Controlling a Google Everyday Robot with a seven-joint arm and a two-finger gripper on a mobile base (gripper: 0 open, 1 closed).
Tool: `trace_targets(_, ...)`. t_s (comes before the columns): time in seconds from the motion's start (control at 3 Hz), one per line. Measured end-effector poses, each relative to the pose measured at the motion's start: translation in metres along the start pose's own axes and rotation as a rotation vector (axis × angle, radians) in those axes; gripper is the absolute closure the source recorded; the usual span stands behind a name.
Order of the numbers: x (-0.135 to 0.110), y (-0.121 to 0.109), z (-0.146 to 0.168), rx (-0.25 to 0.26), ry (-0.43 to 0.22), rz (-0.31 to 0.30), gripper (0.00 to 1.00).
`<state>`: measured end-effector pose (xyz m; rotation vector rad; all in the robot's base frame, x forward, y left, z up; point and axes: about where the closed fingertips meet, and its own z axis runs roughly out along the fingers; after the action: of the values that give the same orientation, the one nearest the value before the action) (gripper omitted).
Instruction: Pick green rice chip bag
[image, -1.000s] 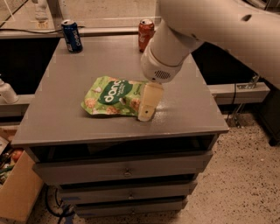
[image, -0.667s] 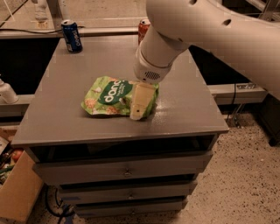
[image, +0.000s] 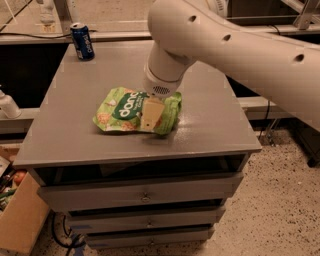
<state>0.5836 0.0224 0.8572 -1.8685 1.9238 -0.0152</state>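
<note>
The green rice chip bag (image: 121, 110) lies flat on the grey cabinet top (image: 210, 125), a little left of its middle, with its dark green logo facing up. My gripper (image: 150, 116) hangs from the big white arm and sits right over the right half of the bag, down at its surface. The arm's wrist hides the bag's upper right part.
A blue can (image: 82, 41) stands at the far left corner of the top. The cabinet has drawers (image: 145, 197) below. A cardboard box (image: 20, 220) sits on the floor at the left, and a white bottle (image: 7, 105) stands beyond the left edge.
The arm has moved left, bringing the gripper from the bag's right edge to over the bag. The red can at the back is now hidden behind the arm.
</note>
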Motion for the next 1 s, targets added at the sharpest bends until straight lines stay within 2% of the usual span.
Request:
trace_targets(0.67, 0.004, -0.004, 0.008, 0.007, 0.014, 0.024, 0.66)
trace_targets(1.0, -0.008, -0.002, -0.007, 0.017, -0.016, -0.004, 0.89)
